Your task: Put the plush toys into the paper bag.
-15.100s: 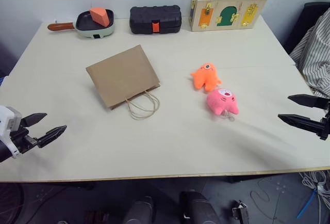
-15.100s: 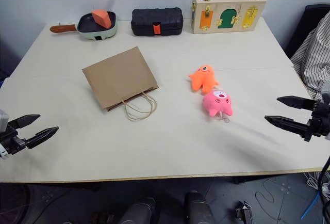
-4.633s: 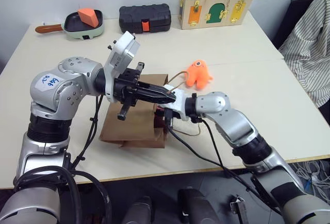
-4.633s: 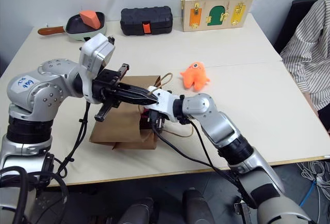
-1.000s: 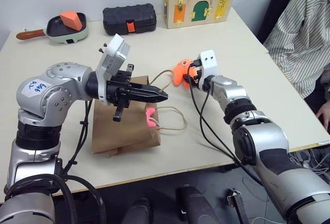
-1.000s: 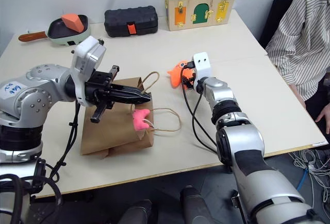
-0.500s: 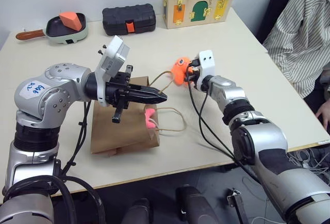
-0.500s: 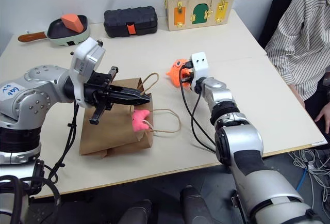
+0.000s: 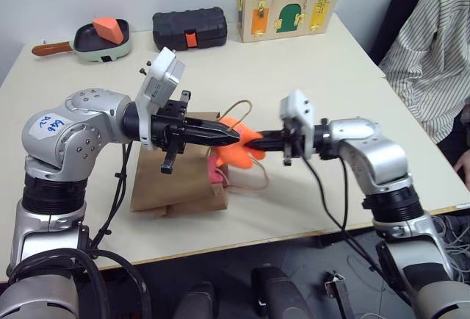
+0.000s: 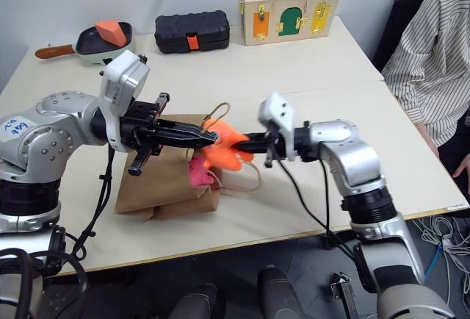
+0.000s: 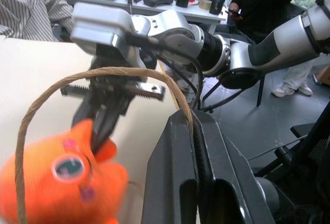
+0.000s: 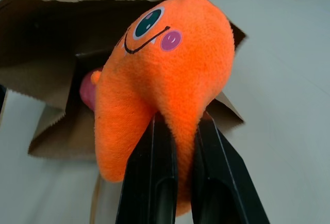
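Right wrist view is showing the right gripper [image 12: 175, 131], fingers pinching the orange plush toy [image 12: 154, 79], at the paper bag [image 9: 180, 179] mouth, which the left gripper [image 9: 233, 137], fingers pinching a cord handle [image 11: 93, 77], is lifting; pink toy [image 10: 198, 173] already sitting inside, pushing in and releasing comes next.

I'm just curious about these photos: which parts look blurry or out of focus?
Left wrist view: the orange toy is softly blurred, and so is the right gripper behind it. Right wrist view: the toy's face is crisp and the paper bag is softer. Both head views look mostly sharp, but the right gripper and the orange toy are blurred.
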Robot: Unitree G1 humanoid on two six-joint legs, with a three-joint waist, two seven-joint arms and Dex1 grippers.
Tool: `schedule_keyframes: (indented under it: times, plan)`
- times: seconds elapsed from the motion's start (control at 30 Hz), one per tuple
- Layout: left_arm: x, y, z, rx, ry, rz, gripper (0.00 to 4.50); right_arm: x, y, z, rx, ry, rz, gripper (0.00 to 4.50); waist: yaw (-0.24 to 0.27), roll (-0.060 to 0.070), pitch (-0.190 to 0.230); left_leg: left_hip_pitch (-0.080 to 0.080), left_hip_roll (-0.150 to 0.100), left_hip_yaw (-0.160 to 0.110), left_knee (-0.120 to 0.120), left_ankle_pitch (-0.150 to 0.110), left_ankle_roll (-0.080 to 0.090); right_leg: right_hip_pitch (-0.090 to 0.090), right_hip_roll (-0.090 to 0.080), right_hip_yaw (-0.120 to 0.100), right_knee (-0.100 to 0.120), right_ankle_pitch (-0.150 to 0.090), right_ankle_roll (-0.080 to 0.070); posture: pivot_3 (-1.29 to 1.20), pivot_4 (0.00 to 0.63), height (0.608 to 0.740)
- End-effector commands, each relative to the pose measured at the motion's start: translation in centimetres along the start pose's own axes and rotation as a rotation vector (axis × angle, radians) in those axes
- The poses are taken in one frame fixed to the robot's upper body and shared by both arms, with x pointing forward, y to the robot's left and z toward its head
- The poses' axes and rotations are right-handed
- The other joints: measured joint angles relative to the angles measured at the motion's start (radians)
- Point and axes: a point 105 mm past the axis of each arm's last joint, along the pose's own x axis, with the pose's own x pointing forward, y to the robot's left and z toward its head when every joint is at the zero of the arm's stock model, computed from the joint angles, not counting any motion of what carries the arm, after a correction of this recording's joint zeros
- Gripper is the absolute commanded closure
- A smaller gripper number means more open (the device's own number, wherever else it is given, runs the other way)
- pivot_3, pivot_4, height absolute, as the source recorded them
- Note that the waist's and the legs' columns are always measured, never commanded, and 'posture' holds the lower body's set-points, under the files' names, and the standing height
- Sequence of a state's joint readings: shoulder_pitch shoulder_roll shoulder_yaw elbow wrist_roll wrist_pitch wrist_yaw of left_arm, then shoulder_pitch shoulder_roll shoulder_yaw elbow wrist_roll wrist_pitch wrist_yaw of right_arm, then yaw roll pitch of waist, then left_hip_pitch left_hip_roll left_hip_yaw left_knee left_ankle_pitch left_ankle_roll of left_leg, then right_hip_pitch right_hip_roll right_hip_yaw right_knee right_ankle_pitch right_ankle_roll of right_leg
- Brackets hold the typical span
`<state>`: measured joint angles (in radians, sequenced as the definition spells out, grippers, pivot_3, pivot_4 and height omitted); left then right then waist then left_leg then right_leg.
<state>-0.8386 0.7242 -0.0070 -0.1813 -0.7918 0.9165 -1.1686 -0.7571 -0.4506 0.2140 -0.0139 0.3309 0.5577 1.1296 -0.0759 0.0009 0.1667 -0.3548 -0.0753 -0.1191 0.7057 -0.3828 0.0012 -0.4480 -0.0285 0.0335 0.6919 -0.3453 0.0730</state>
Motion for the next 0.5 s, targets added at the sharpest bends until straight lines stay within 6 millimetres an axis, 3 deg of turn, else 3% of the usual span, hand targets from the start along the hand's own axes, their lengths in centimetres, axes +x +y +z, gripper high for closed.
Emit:
schedule_keyframes:
  times: [0.03,0.2,0.33,0.5]
  plan:
    - [-0.2,-0.3,1.2,0.043,-0.02,-0.003,4.5,2.2,1.3,0.9,-0.102,0.023,0.064,4.49,0.006,0.0,0.0,0.0,0.0,0.0,0.0,0.0,0.0,0.0,0.0,0.0,0.0,0.0,0.0,0.0,0.15,0.74]
    - [0.0,-0.5,1.1,0.042,-0.02,-0.011,4.5,5.3,1.6,1.7,-0.17,0.033,0.108,4.49,0.021,0.0,0.0,-0.001,-0.001,0.0,0.0,0.0,0.0,0.0,0.0,-0.001,-0.002,0.0,0.0,0.0,0.15,0.74]
    - [-0.1,-0.7,1.0,0.036,-0.018,-0.011,4.5,6.1,1.6,3.4,-0.137,-0.013,0.164,4.49,0.021,0.0,0.0,-0.001,-0.001,-0.001,0.001,0.0,0.0,0.0,-0.001,-0.001,-0.002,0.0,0.0,0.0,0.15,0.74]
    - [-0.2,-0.7,0.9,0.031,-0.018,-0.006,4.5,8.0,2.1,3.7,-0.058,-0.015,0.201,4.49,0.017,0.0,0.0,-0.001,-0.001,-0.001,0.001,0.0,0.0,0.0,-0.001,-0.001,-0.002,0.0,0.0,0.0,0.15,0.74]
